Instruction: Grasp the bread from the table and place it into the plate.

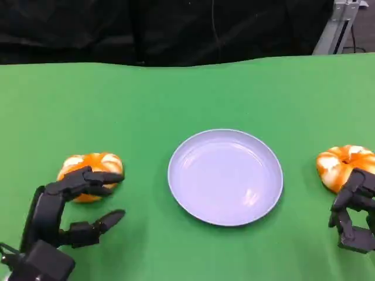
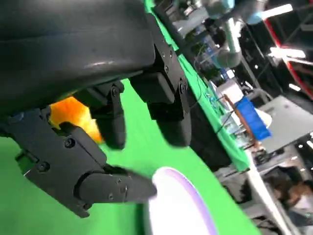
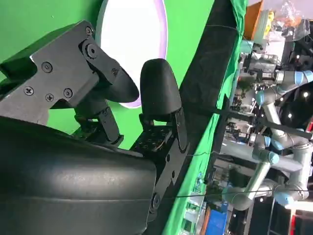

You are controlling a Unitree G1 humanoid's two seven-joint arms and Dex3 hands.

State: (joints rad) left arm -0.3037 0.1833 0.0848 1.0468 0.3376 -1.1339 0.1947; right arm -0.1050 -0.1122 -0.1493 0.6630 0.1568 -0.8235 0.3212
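My left hand (image 1: 70, 211) sits low at about eight o'clock from the plate (image 1: 225, 177), fingers spread apart with nothing between them; the upper fingers (image 1: 88, 180) reach over the near edge of the left bread (image 1: 91, 172), while the thumb points out toward the plate with green cloth showing between it and the fingers. From my left wrist camera the bread (image 2: 73, 117) glows orange behind my fingers (image 2: 115, 120), and the plate's pale rim (image 2: 183, 196) lies past them. The plate rests on the green table (image 1: 176, 99) with nothing in it. A second bread (image 1: 345, 167) lies at three o'clock from the plate, and my right hand (image 1: 354, 213) is just beside its near side, fingers curled; whether they touch it I cannot tell.
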